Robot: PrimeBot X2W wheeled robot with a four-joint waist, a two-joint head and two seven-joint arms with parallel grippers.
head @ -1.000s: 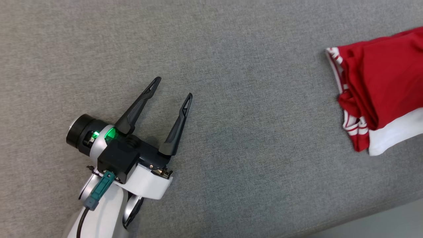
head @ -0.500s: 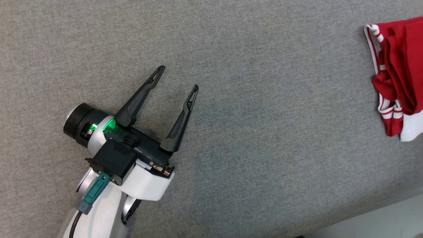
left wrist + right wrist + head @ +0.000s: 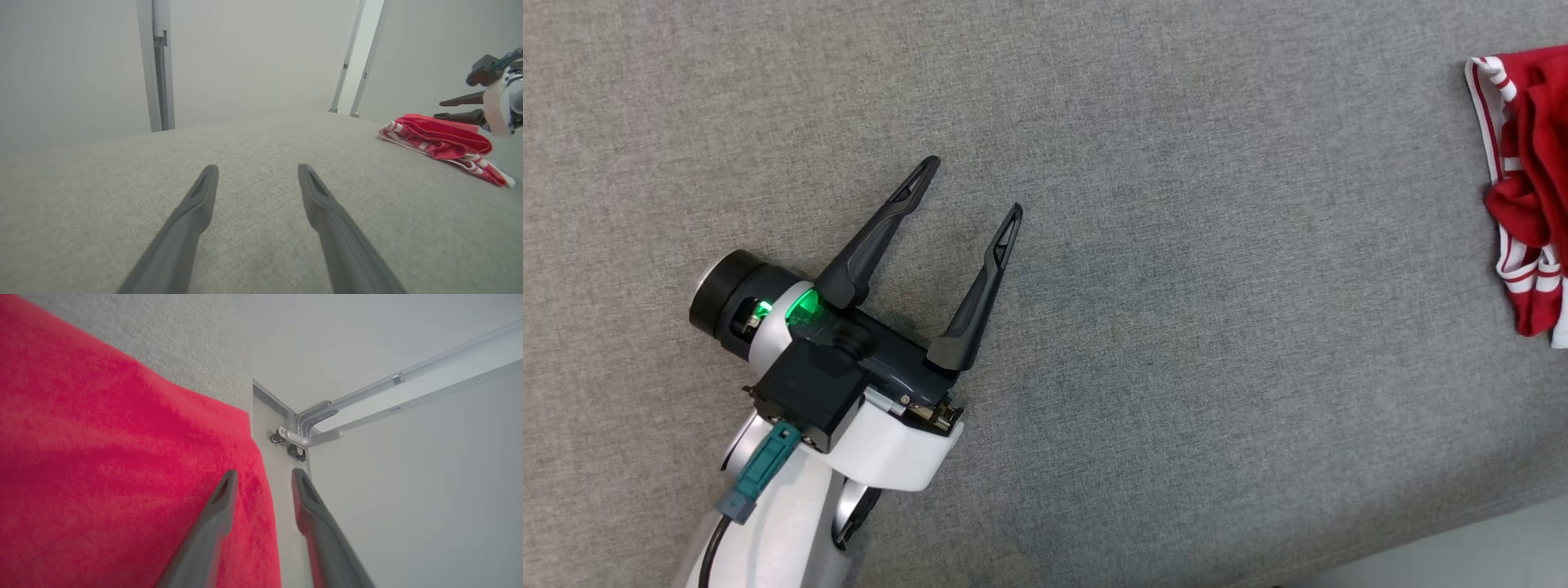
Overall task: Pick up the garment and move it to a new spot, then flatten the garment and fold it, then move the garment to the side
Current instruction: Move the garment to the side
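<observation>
Head overhead, wrists low; all share garment [image 3: 443,139].

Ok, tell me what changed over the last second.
The garment slid toward the robot's right, now almost out of the head view; the table edge barely shifted, so likely no camera move. The right gripper, fingers parted over its red edge, seems to be letting go. The left gripper stayed open, barely drifting.
</observation>
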